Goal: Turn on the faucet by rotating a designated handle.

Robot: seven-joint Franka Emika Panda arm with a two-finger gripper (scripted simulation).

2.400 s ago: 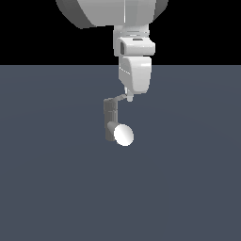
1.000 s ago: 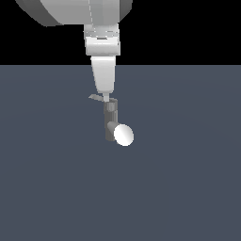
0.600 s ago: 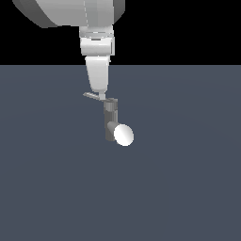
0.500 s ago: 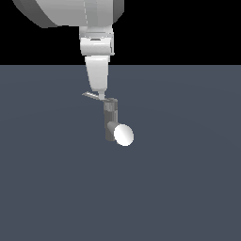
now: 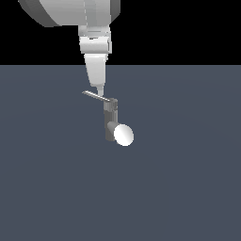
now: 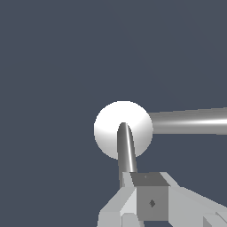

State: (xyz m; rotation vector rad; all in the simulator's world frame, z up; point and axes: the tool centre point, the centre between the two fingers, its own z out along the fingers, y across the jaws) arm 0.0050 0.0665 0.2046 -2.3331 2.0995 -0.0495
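In the exterior view the faucet [image 5: 110,120] is a small dark grey upright post, and its short spout ends in a white round disc [image 5: 124,135]. The handle [image 5: 96,96], a thin light grey bar, sticks out from the top cap toward the exterior view's left. My gripper [image 5: 99,91] hangs straight down with its narrow tip touching the handle's upper edge near mid-length, fingers together and holding nothing. In the wrist view the faucet's round top [image 6: 106,133] shows white. The handle [image 6: 127,153] runs from it to my gripper [image 6: 135,184].
The faucet stands alone on a flat dark blue-grey floor [image 5: 188,188]. A shiny grey tube [image 6: 190,122] leaves the faucet's round top sideways in the wrist view. My large light-grey arm [image 5: 70,12] fills the upper part of the exterior view.
My gripper moved from the post's right side to its left in the exterior view, and the handle swung round to point left. Almost nothing moved in the last half second.
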